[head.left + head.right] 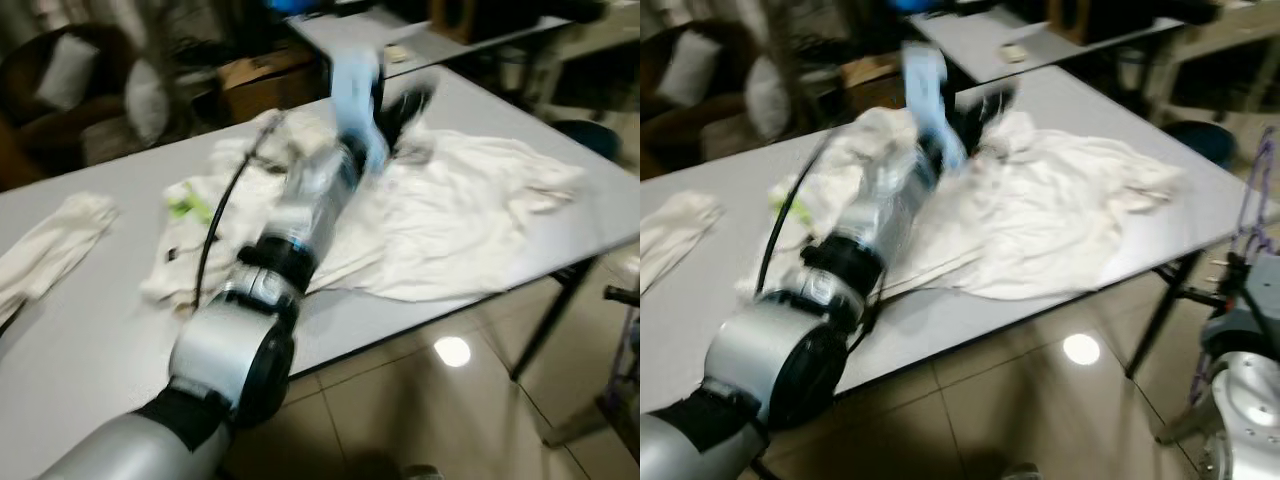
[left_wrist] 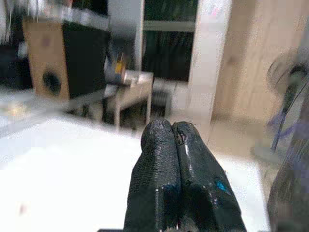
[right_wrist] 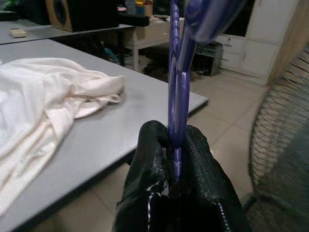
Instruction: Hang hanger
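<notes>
In the blurred left eye view, the left gripper is stretched over a white garment on the grey counter. In the left wrist view, its fingers are pressed together, empty. In the right wrist view, a purple hanger is pinched between the right gripper's fingers, beside the counter's edge.

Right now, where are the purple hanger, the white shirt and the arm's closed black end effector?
purple hanger [image 3: 176, 96]: right wrist view, on its flat shaft above the fingers.
white shirt [image 1: 455, 215]: left eye view, on its spread body.
left end effector [image 2: 176, 140]: left wrist view, between its fingertips.
</notes>
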Robot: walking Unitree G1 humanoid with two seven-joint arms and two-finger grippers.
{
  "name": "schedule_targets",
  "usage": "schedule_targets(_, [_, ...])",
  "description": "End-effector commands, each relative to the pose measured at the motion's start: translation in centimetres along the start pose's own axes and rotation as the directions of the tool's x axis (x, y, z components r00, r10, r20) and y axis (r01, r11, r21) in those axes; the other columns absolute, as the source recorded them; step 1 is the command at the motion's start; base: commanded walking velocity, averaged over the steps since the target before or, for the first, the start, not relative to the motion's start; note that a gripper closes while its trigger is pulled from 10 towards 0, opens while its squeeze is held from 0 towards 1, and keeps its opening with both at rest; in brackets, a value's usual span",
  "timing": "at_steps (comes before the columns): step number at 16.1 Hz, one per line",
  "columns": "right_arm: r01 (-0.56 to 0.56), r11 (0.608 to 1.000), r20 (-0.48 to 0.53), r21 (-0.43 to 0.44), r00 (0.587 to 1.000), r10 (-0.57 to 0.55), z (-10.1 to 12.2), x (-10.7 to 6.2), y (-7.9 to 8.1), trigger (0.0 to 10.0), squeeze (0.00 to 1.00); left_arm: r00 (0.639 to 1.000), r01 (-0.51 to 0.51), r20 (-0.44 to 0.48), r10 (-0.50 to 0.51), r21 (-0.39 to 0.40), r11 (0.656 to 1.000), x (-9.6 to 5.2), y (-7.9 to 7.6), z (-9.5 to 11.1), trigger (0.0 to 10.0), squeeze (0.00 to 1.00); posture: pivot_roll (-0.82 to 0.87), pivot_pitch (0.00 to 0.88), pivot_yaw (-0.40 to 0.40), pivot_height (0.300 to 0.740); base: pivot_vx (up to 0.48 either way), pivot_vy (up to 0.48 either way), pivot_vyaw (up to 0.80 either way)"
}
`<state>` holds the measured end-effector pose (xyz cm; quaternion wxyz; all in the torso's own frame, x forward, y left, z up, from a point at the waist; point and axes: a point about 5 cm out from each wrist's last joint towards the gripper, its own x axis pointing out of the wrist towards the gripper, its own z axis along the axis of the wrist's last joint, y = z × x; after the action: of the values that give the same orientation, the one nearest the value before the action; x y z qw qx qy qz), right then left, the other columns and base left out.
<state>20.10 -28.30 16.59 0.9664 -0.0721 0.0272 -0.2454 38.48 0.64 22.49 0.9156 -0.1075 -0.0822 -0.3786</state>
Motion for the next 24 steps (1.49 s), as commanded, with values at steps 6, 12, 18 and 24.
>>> schedule_targets(6, [-0.250,0.967,-0.040,0.054,0.967,0.252,-0.5,-0.1,5.8,10.0,0.00,0.942,-0.278,-0.087,0.323,0.335,0.900,-7.1,8.1,-1.5,10.0,1.00,-0.31,0.000,0.091,0.740,0.000,0.000,0.00])
schedule_targets(12, [-0.333,0.942,-0.046,0.040,0.941,0.335,-0.5,0.3,7.8,10.0,0.00,0.895,-0.389,-0.045,0.443,0.406,0.827,-11.8,10.4,-1.3,10.0,1.00,-0.27,0.000,0.069,0.740,0.000,0.000,0.00])
schedule_targets(18, [-0.373,0.927,-0.081,0.042,0.923,0.375,-1.0,0.3,8.4,10.0,0.00,0.888,-0.417,-0.142,0.437,0.150,0.896,-13.5,9.9,-2.5,10.0,0.98,-0.25,0.000,0.050,0.740,0.000,0.000,0.00])
schedule_targets(24, [-0.387,0.921,-0.104,0.041,0.915,0.389,-1.4,0.1,8.6,10.0,0.00,0.840,-0.255,-0.455,0.296,0.150,0.955,-14.7,8.0,-6.2,10.0,0.00,-0.24,0.000,0.057,0.740,0.000,0.000,0.00])
